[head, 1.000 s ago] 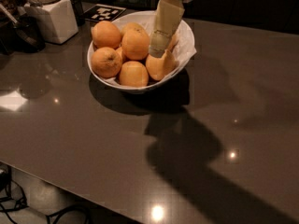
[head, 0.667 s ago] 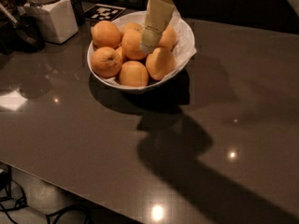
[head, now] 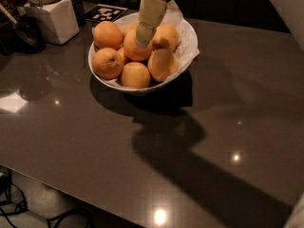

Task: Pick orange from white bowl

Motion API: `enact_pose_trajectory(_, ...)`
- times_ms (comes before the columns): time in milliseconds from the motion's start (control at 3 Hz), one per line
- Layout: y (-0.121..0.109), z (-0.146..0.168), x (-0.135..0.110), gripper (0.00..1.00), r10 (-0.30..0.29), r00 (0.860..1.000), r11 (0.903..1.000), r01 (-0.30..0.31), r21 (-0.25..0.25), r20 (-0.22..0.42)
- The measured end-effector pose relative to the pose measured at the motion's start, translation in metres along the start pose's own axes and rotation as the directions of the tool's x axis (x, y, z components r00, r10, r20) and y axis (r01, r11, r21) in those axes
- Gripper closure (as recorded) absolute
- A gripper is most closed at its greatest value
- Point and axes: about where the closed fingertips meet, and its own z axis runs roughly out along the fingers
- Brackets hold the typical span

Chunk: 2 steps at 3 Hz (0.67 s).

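Your gripper (head: 143, 39) hangs over the middle of the white bowl (head: 142, 90), its tip down at the topmost orange (head: 132, 52). That one is probably the target because it sits highest among its neighbours. Whether the tool is spread or pinching, you cannot tell.
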Motion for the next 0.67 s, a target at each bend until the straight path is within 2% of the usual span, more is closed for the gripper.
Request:
enact_pose_trajectory(333,-0.0061,0.0089,-0.0049,0.09,0.02,1.0,0.9996,-0.02,-0.02,-0.002)
enact_pose_trajectory(667,-0.0118,0.0177,-0.0109,0.18,0.028,1.0,0.9991,-0.028,-0.032,-0.008)
